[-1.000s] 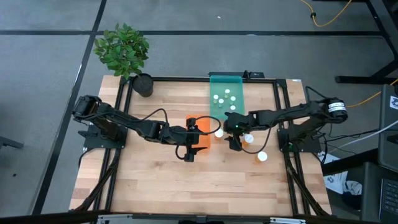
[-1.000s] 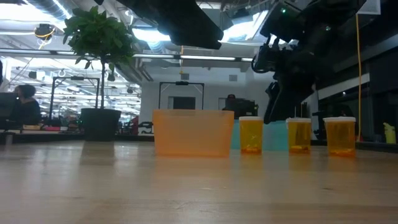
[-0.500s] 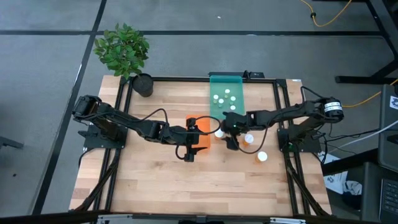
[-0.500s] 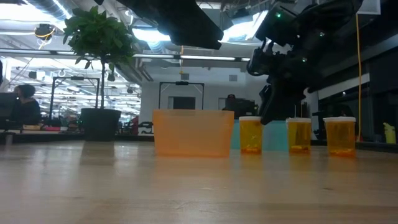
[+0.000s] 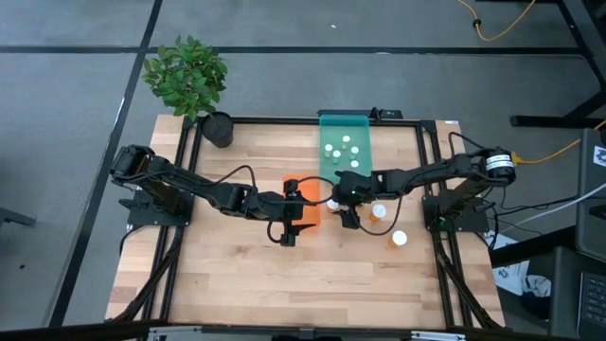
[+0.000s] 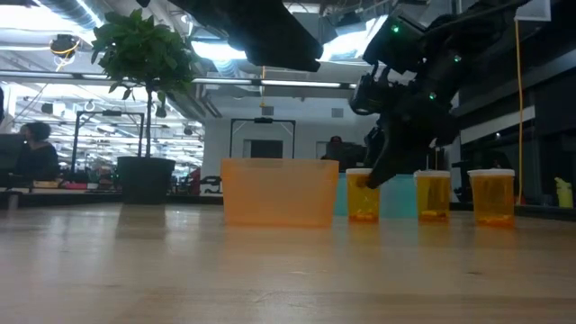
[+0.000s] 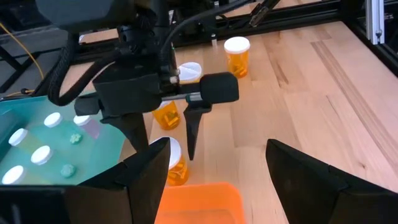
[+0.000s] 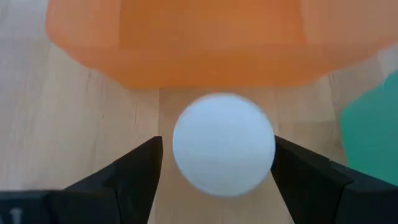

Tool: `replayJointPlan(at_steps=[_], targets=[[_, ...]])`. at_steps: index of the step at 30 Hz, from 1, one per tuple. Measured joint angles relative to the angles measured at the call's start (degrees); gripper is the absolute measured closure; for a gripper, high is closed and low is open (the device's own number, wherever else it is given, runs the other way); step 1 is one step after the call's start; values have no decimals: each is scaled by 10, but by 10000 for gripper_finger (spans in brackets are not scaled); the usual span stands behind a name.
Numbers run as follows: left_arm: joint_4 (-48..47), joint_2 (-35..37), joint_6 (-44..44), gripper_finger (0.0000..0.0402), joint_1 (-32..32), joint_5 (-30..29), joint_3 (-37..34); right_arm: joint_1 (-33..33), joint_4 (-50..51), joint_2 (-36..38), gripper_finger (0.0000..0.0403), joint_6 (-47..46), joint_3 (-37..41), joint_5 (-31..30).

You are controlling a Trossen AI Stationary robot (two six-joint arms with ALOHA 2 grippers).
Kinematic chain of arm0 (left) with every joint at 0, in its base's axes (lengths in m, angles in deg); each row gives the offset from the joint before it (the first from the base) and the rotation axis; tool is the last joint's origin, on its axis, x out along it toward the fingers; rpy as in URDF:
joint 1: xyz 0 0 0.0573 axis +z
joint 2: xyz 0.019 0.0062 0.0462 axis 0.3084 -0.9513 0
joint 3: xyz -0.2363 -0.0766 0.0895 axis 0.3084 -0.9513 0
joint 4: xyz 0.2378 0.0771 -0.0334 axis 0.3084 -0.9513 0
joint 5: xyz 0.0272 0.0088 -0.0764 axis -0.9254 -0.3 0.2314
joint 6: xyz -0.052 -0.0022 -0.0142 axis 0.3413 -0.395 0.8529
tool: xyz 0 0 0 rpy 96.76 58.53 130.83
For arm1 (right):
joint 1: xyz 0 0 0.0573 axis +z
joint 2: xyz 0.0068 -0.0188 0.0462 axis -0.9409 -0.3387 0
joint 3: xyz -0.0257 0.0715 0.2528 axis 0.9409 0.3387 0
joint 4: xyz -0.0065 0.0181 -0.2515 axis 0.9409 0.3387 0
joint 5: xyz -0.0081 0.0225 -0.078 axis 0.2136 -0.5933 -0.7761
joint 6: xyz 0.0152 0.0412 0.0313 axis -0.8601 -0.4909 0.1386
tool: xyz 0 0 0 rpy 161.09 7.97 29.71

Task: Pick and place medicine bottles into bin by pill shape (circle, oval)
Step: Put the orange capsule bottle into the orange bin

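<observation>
Three amber medicine bottles with white caps stand on the table: one (image 5: 333, 203) beside the orange bin (image 5: 303, 204), one (image 5: 379, 210) to its right and one (image 5: 399, 239) nearer the front. Several small pale vials with white caps lie in the teal bin (image 5: 343, 123). My right gripper (image 5: 343, 210) is open; its fingers (image 8: 134, 171) stand on either side of the first bottle's cap (image 8: 224, 152), apart from it. In the low view my right gripper (image 6: 378, 171) hangs at that bottle (image 6: 363, 193). My left gripper (image 5: 287, 230) is open and empty at the orange bin's near edge.
A potted plant (image 5: 189, 80) stands at the table's far left corner. The orange bin (image 8: 186, 43) lies just beyond the straddled bottle, the teal bin (image 8: 373, 130) beside it. Bare wood shows toward the near edge (image 5: 303, 284).
My right gripper has moved toward the table's left and slightly down, from beside the middle bottle to the bottle next to the orange bin, staying open. The bottles have not moved.
</observation>
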Motion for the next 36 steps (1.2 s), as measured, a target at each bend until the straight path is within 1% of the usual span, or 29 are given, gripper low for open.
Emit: replayJointPlan(at_steps=[3,5,8,11,13,20,23,27,33,36], targets=[[-1,0,-3,145,0,0,0,0,-1,-1,116,1,-16,0],[-1,0,-33,145,0,0,0,0,-1,-1,118,-2,-24,1],[-2,5,-77,145,0,0,0,0,22,-1,131,-2,-34,1],[1,10,-74,145,-1,-1,1,0,54,-1,145,-4,-35,1],[1,11,-74,145,-1,-1,0,0,58,-1,149,-6,-35,1],[0,13,-74,145,-1,-1,0,0,55,-1,151,-6,-35,1],[-2,28,-74,145,-4,-2,0,0,57,-4,151,-5,-35,1],[-24,57,-70,145,-18,-24,0,0,44,-4,151,-4,-35,1],[-101,103,-70,145,-41,-79,0,0,51,-4,151,-4,-35,1],[-136,123,-63,145,-50,-94,0,0,50,-4,151,-5,-35,1]])
